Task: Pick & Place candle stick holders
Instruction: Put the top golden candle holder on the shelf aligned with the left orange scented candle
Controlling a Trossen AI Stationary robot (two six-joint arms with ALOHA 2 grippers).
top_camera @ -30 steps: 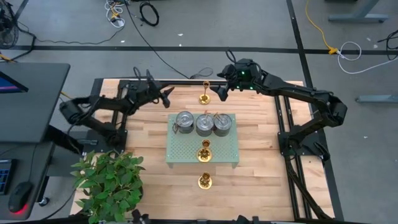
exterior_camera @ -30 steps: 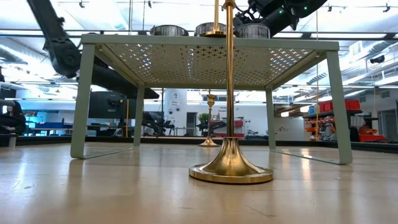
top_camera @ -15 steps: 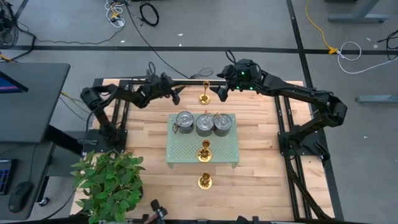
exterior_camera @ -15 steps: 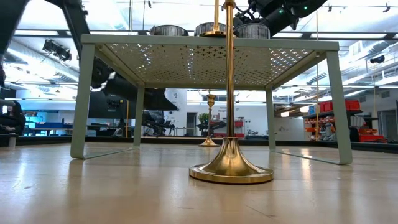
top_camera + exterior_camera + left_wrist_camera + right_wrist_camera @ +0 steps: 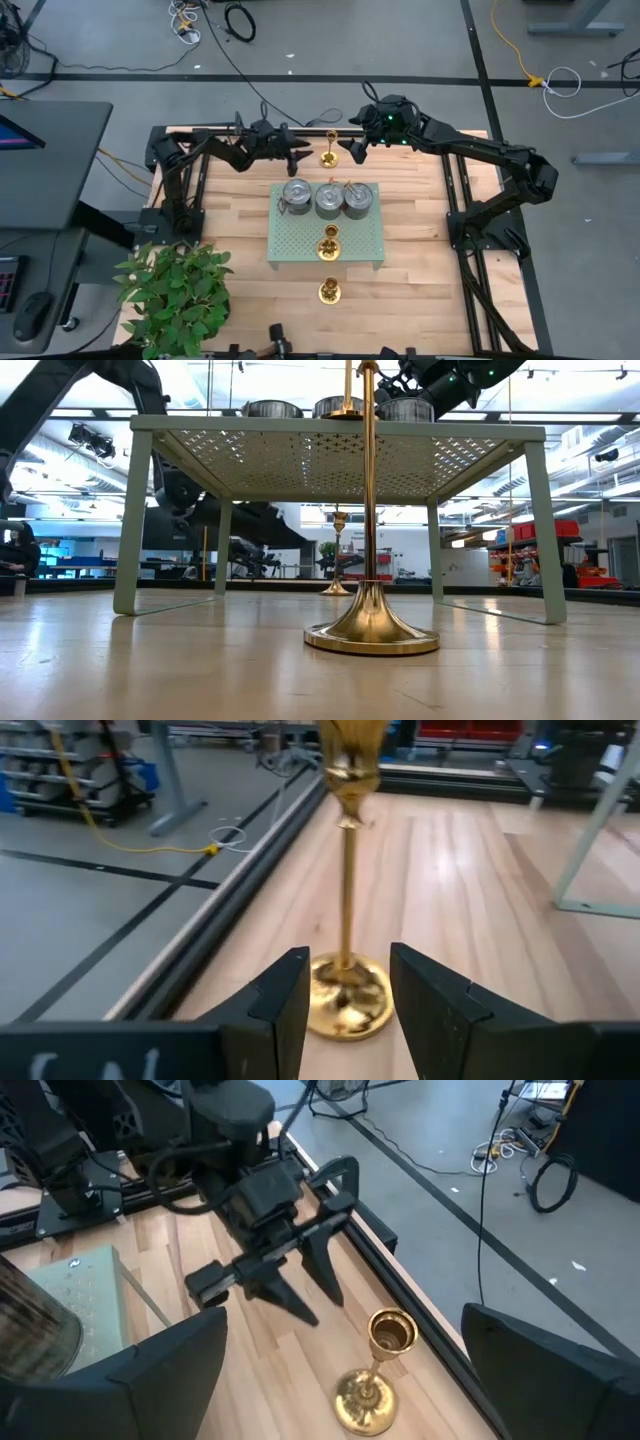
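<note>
Far-edge candlestick point(image 5: 329, 153) btwn both released end effectors: left end effector point(image 5: 298, 157) near, right end effector point(image 5: 354, 148) close.

Lighting is bright and even, supplied by overhead ceiling fixtures. Glare marks the wooden table point(image 5: 150, 660) and the nearest candlestick base point(image 5: 371, 632). The left wrist view is motion-blurred.
</note>
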